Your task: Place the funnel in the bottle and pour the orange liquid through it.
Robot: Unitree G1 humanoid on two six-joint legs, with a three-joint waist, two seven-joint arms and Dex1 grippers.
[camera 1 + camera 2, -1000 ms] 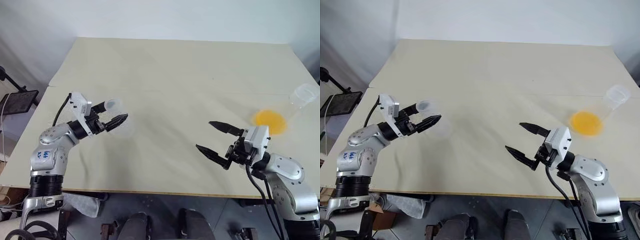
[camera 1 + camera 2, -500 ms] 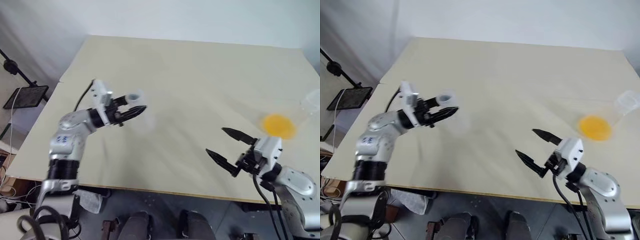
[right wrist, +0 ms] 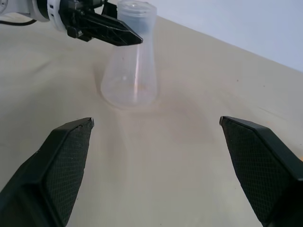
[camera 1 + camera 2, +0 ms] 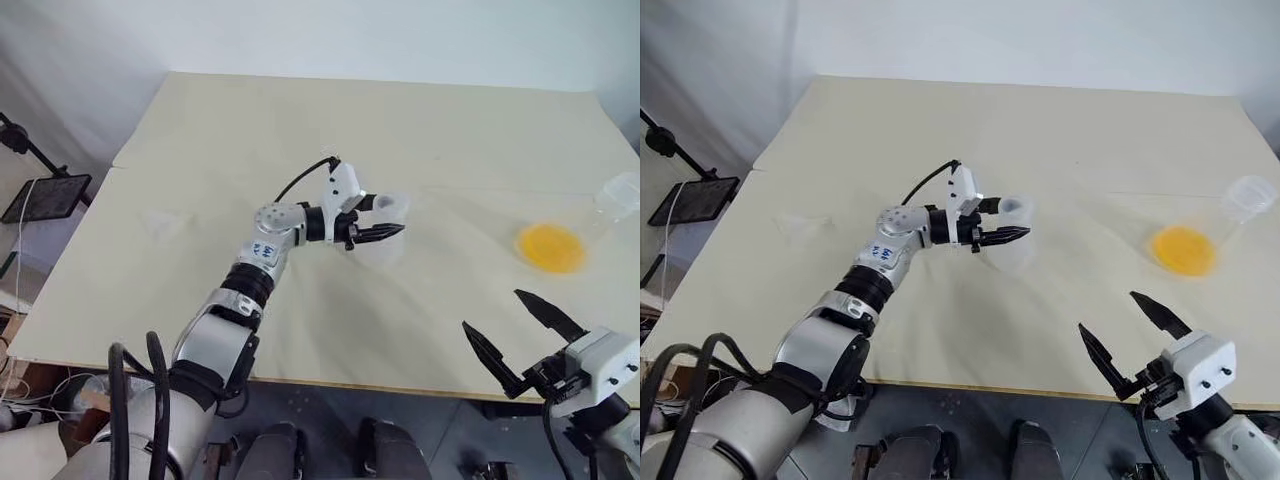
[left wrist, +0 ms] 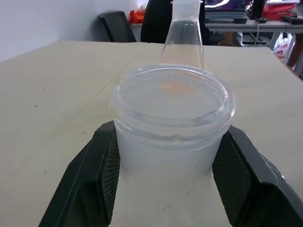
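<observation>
Bottle (image 4: 385,245) upright near the middle of the table (image 4: 300,130), neck clamped in the left gripper (image 4: 385,214), which reaches in level from the left. Base at the cloth or just above it; cannot tell which. Funnel (image 4: 165,222) lying faint on the table well to the left, apart from both grippers. Orange liquid (image 4: 549,247) pooled in the base of a larger clear vessel (image 4: 622,190) near the right edge, well apart from the bottle. Right gripper (image 4: 494,310) low over the near right corner, spread wide and empty, pointing toward the table's middle.

Left wrist view: bottle's round rim (image 5: 173,94) close up, mouth open and dry inside. Black fingers (image 5: 87,179) pressed against the neck on both sides, just under the rim, so a narrow-to-middling hold on clear plastic. Beyond the rim, the vessel's neck (image 5: 183,38) standing on the far part of the table, with a faint orange tint showing through the bottle's mouth. Dark chair (image 5: 116,26) behind the table edge.

Right wrist view: own fingers (image 3: 66,161) far apart, nothing between them, bare table short of the bottle. Bottle (image 3: 130,80) straight ahead, upright, wide base down, narrow neck up. Left gripper's black fingertips (image 3: 118,34) closed round that neck from the side, one fingertip in front of the plastic, the other behind it.
</observation>
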